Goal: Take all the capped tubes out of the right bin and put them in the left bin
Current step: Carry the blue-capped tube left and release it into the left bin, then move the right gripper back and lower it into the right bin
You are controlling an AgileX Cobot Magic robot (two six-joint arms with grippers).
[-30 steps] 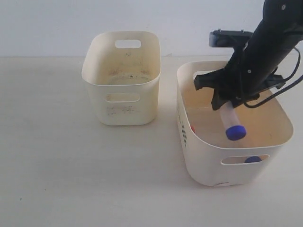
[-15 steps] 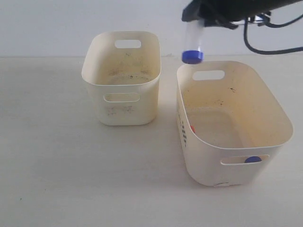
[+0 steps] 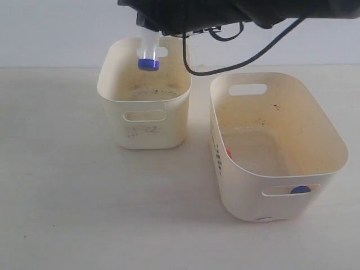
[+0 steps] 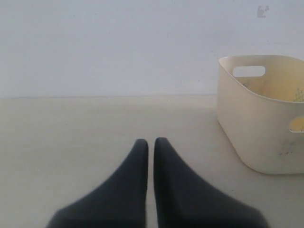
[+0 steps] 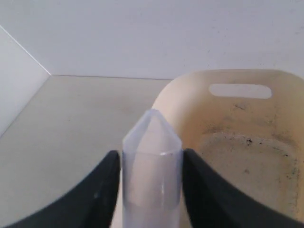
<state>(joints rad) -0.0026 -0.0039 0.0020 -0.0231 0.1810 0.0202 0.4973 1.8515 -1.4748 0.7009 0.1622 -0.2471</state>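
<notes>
A capped tube [image 3: 148, 52] hangs with its blue cap down over the back of the left bin [image 3: 106, 85]. My right gripper [image 3: 151, 31] is shut on it from above. In the right wrist view the pale tube [image 5: 152, 180] sits between both fingers of the right gripper [image 5: 151, 153], with the left bin's rim [image 5: 176, 97] beyond. The right bin [image 3: 220, 98] holds a blue cap [image 3: 300, 190], seen through its front slot, and an orange-red cap [image 3: 229, 152] by the left wall. My left gripper [image 4: 150, 142] is shut and empty above the table, with the left bin [image 4: 251, 123] off to one side.
A black cable [image 3: 225, 66] loops down from the right arm over the gap between the two bins. The left bin's floor [image 5: 247, 161] is dark-speckled. A pale wall runs behind the table.
The right gripper has lifted the tube out of the right bin and carried it left, from above the right bin's back rim to over the left bin.
</notes>
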